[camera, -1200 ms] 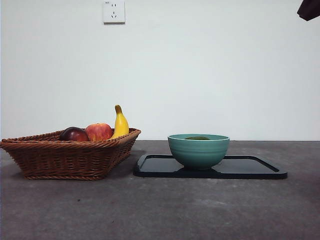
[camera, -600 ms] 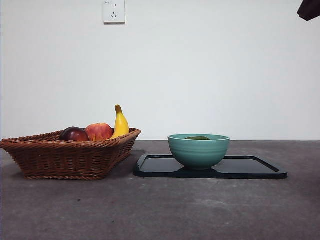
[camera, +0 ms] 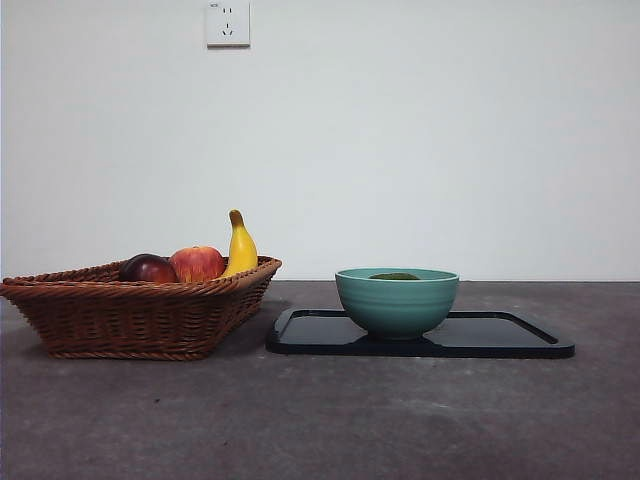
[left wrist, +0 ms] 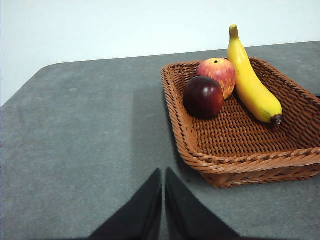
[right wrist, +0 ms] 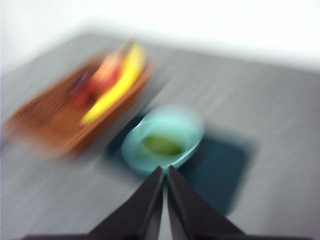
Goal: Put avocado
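Green, dark and only partly visible: the avocado lay inside the teal bowl, its top just showing above the rim in the front view. Right wrist view was badly blurred but showed the same fruit as a green patch in the bowl's bottom.

Bowl stood on the left part of a black tray, tray flat on the grey desk.

Wicker basket sat just left of the tray, apart from it. It held a dark maroon fruit, a red-yellow apple touching it on the far side, and a banana to their right, its stem end propped up on the far rim.

Left claw was closed, jaws together, holding nothing, above bare desk on the near-left side of the basket.

Right claw was likewise closed and empty, raised over the desk with bowl and tray beyond its tips. Neither arm showed in the front view.

White wall socket was high on the wall.
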Robot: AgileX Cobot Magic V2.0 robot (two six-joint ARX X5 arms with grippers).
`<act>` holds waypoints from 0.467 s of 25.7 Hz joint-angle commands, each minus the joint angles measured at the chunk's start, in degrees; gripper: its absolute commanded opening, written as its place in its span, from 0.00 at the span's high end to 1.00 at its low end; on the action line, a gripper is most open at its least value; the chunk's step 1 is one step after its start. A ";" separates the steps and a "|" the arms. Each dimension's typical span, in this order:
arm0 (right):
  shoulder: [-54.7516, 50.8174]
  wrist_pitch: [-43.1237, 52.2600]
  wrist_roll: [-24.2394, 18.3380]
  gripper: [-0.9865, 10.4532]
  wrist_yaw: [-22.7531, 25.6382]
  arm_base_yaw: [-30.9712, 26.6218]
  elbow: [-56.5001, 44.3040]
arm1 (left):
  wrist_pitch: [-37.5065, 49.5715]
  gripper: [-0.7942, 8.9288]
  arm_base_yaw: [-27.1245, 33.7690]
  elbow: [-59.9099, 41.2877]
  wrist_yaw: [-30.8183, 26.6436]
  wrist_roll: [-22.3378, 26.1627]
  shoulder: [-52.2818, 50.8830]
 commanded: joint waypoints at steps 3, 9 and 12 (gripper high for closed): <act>-9.94 16.37 -2.16 0.91 0.31 -10.99 -16.33 | -0.50 0.91 0.13 -1.18 -0.13 -0.28 -0.11; -17.86 23.91 -0.04 0.91 0.31 -15.91 -28.26 | -0.50 0.91 0.13 -1.18 -0.13 -0.28 -0.11; -21.11 25.18 0.48 0.91 0.35 -17.29 -32.11 | -0.50 0.91 0.13 -1.18 -0.13 -0.28 -0.11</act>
